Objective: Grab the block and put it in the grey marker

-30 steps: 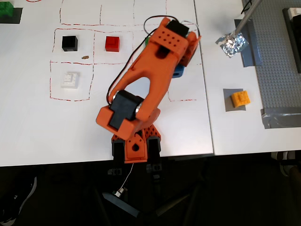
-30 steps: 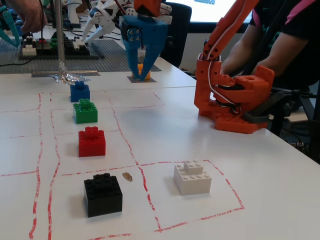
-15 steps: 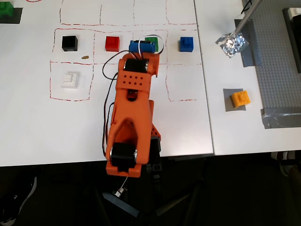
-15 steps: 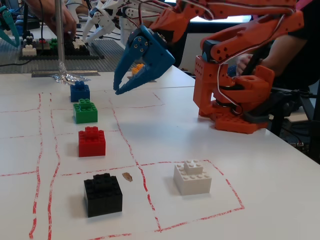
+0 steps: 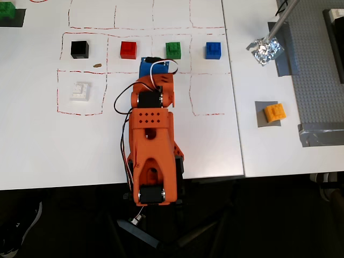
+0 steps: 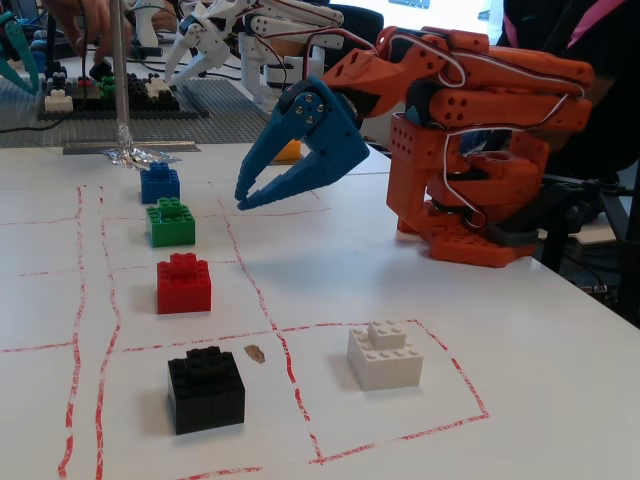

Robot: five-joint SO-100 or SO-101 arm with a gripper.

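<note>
Small orange-yellow studded plastic block (image 5: 275, 113) sits on the flat mid-grey square marker (image 5: 260, 119), far right in overhead view, next to the big studded grey baseplate (image 5: 317, 80). So block looks already on target; judging by that, task reads as done or nearly so.

Blue two-finger hand (image 6: 243, 198) is shut, fingers closed together, nothing betw them. It hangs above the white tabletop (image 5: 32, 145), tips pointing down toward the red-lined grid, well apart from the block. In fixed view only a sliver of orange shows behind the hand, so block mostly hidden there. Orange arm folded back over its base.

Handling, my guess: block is rigid moulded plastic, light, won't deform or break. Smooth flat side walls = a bit slippery, so pinch needs to be square on. Best hold: two opposite side faces, fingers coming straight down, studs left clear on top. Skewed grip prob twists it out. Low, flat-bottomed, so it shd sit stable when let go.

Others untouched: black brick (image 5: 79, 49), red brick (image 5: 128, 49), green brick (image 5: 173, 49), blue brick (image 5: 213, 50) in a row, white brick (image 5: 80, 90) below. Crumpled silver foil (image 5: 265, 51) upper right.
</note>
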